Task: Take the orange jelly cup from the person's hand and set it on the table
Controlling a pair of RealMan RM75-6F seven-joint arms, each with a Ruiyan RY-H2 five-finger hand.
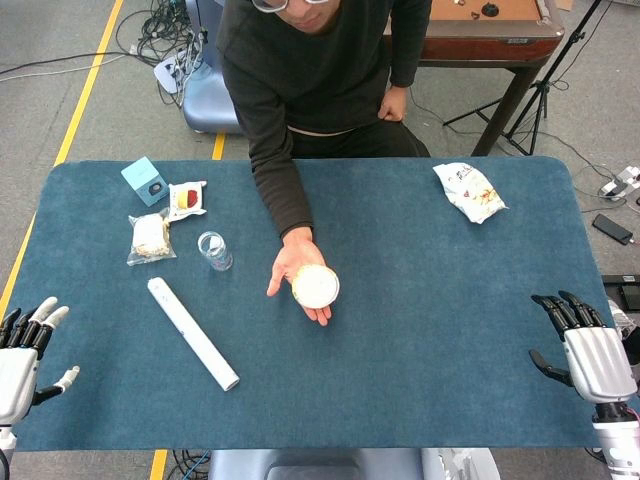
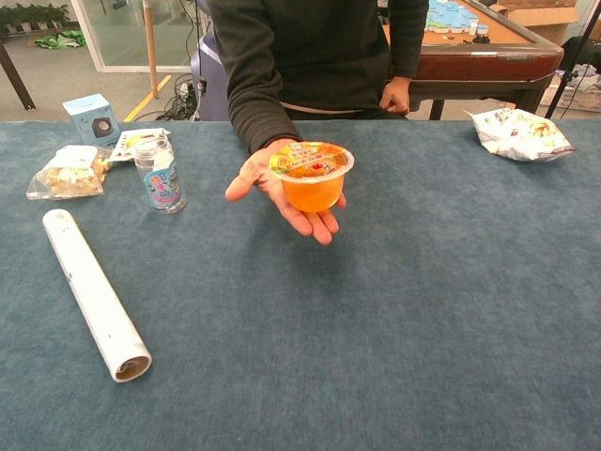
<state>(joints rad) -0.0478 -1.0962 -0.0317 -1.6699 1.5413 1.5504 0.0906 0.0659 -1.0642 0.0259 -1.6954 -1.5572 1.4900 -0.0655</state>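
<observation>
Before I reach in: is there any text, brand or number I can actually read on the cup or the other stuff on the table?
None reads clearly.
Orange jelly cup: printed lid, too blurred.
Small bottle: coloured label, too small.
Blue box: a round mark, no readable words.
Snack bag: print, unreadable.
White tube: no visible text.

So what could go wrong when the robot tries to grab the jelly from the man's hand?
1. The orange jelly cup just sits loose on the person's hand, so a clumsy touch might tip it off.
2. The robot's fingers could pinch the person's palm, since the cup rests right on it.
3. Both the left hand and right hand wait at the table's left and right sides. The left one's reach passes near the white roll and small bottle, which it might bump.
</observation>
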